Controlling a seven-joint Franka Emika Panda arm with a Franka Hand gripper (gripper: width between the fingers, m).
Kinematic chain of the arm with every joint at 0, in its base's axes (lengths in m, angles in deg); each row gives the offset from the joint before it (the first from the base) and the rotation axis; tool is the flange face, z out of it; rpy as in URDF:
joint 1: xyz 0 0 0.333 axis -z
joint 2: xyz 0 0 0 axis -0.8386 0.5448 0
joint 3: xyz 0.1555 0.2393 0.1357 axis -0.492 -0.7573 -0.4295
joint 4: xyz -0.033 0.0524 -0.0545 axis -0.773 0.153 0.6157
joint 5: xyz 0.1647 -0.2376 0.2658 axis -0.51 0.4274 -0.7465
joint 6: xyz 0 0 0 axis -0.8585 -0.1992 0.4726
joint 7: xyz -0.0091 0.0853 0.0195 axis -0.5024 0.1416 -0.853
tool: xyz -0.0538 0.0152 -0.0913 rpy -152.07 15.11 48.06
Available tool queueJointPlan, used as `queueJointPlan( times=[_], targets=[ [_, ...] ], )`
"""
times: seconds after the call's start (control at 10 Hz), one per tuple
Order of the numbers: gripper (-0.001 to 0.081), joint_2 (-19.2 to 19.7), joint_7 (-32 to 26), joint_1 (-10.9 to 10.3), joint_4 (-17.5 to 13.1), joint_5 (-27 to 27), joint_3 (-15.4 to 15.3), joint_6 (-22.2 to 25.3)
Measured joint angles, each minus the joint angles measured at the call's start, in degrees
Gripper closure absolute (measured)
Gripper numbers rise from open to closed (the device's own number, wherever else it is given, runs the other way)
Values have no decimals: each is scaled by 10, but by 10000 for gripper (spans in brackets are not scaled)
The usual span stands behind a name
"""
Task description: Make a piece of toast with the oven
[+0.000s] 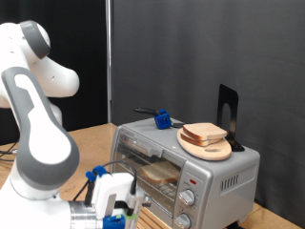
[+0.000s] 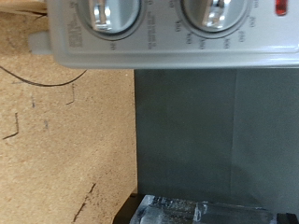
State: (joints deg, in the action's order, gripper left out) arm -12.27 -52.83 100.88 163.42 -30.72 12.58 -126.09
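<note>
On the wooden table (image 1: 91,143), at about 4 o'clock in the exterior view, sits the oven (image 1: 181,172), silver-grey, knobs at its front on the exterior view's right. Its glass door (image 1: 143,196) looks shut, though the arm covers part of it, so this is a judgement. Inside, on the rack, lies the piece of toast (image 1: 160,173), flat and pale tan, so loading appears done. Two more bread slices rest on a round wooden plate (image 1: 206,148) on the oven's roof, at about 3 o'clock; they are not in play. Also on the roof: a small blue object (image 1: 163,120) with a dark handle, and a black stand (image 1: 228,114) behind the plate. The gripper (image 1: 116,202) is low at about 6 o'clock, just in front of the oven's door and close to it, touching nothing that I can confirm. Nothing shows between its fingers. Apart or together: cannot tell; the exterior view is too coarse. Wrist view shows two round knobs (image 2: 114,11) on the grey front panel, a red lamp (image 2: 281,7) beside them, bare table wood and a dark upright surface. Remaining, as judged: knobs not yet turned. Whether the lamp is lit is unclear.
</note>
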Motion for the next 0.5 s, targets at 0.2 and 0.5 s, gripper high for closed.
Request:
queueJointPlan(
  times=[0.2, 0.5],
  targets=[
    [124, 12, -5, -2, -4, 0, 1, -12],
    [124, 15, 8, -3, -10, 20, 2, 15]
  ],
)
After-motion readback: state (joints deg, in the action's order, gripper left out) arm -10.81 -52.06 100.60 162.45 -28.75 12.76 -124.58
